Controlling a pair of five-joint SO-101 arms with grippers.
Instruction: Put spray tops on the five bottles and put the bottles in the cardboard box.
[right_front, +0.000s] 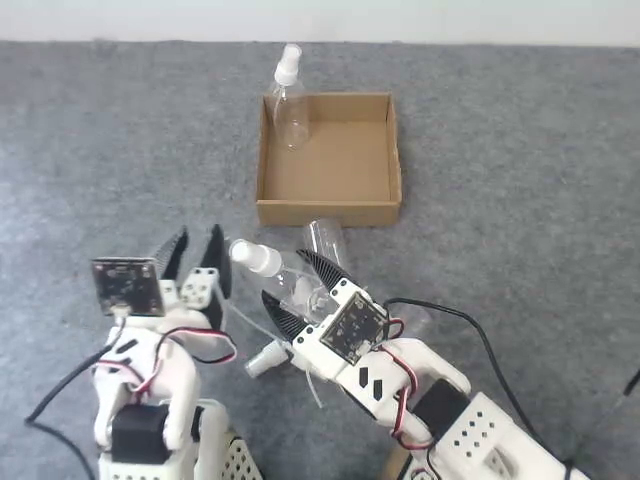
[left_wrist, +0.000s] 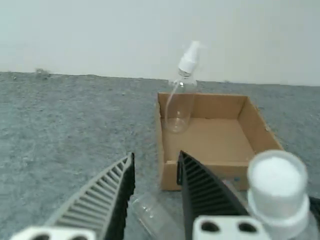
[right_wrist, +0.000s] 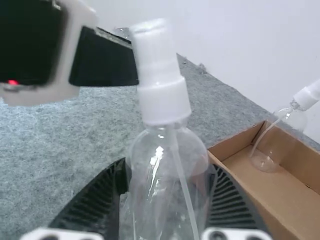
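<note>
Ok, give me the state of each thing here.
held bottle: spray top on.
right hand: shut on held bottle.
left hand: open, empty.
boxed bottle: standing, spray top on.
cardboard box: open, one bottle inside.
lying bottle: on its side, uncapped.
loose spray top: lying unattached.

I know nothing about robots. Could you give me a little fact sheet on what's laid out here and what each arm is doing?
Cardboard box: open, on grey carpet
Bottle in box: one, spray top on, in a far corner
Right tool: shut on a clear bottle fitted with a white spray top
Left tool: open, empty, beside the held bottle
Lying bottle: on the carpet, just in front of the box
Loose spray top: on the carpet between the arms
</note>
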